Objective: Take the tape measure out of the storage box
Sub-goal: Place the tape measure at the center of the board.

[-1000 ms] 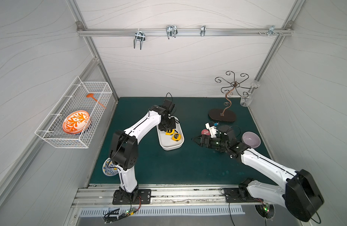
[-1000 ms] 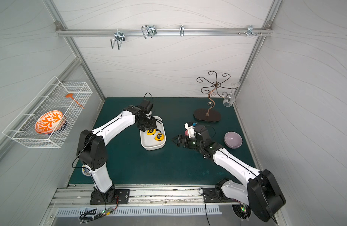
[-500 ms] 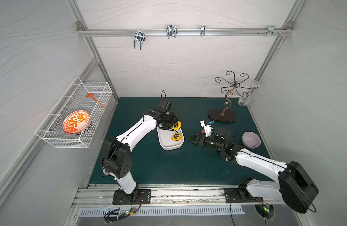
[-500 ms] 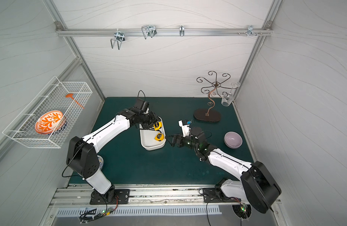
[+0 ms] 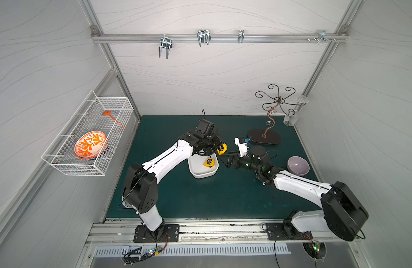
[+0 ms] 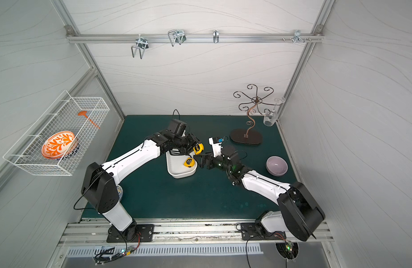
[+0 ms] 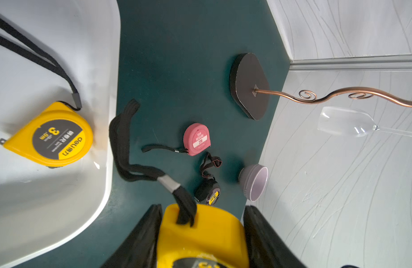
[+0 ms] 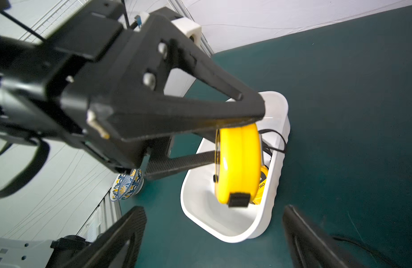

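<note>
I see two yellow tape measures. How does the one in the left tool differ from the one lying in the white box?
The held tape measure is clamped in the left tool, in the air and on edge; the boxed tape measure lies flat, label up, on the storage box floor, untouched. The held one's strap hangs loose; the boxed one's strap trails along the floor. Both are yellow with black straps.

On the grey-and-yellow label of the yellow tape measure [image 7: 49,135] in the storage box [image 7: 61,46], beside its wall: a large "3", ".0m", brand "deli". On the pink tape measure [image 7: 197,138] out on the green tabletop [image 7: 177,58]: "TAPE MEASURE", "2M". On the black tape measure [image 7: 208,191] near it: "3". Label of the second yellow tape measure [image 7: 200,236] cut off, unreadable.
</note>
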`<action>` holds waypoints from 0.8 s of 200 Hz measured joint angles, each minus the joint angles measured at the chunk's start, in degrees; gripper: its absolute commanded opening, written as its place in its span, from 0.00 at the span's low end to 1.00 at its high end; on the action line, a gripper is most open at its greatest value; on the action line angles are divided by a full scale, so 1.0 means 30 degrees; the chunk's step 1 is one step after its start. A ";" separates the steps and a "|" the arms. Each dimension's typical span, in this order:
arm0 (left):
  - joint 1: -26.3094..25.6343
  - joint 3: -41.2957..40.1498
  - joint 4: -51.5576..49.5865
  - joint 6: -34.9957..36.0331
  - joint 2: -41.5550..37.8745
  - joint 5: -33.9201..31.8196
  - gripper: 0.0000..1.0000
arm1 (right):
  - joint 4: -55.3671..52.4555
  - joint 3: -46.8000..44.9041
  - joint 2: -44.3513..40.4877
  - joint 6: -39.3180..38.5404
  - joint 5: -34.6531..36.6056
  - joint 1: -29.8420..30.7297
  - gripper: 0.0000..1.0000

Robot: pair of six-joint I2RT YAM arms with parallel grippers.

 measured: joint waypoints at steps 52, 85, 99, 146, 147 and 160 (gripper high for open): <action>-0.0175 -0.0342 0.0342 -0.0692 -0.0546 0.0109 0.00 | 0.0131 0.0466 0.0481 -0.0146 0.0408 0.0000 0.81; -0.0182 -0.0656 0.0707 -0.0940 -0.0882 0.0131 0.00 | 0.0284 0.0721 0.0663 -0.0160 0.0488 0.0000 0.74; -0.0189 -0.0867 0.0867 -0.1027 -0.0954 0.0175 0.00 | 0.0401 0.0758 0.0787 -0.0160 0.0510 0.0000 0.70; -0.0255 -0.1392 0.1115 -0.1450 -0.0991 0.0437 0.00 | 0.0546 0.1180 0.1326 -0.0153 0.0510 0.0000 0.50; -0.0255 -0.1399 0.1122 -0.1457 -0.0991 0.0444 0.00 | 0.0546 0.1188 0.1333 -0.0153 0.0510 0.0000 0.50; -0.0291 -0.1450 0.1151 -0.1530 -0.1042 0.0495 0.00 | 0.0656 0.1304 0.1464 -0.0138 0.0495 0.0000 0.44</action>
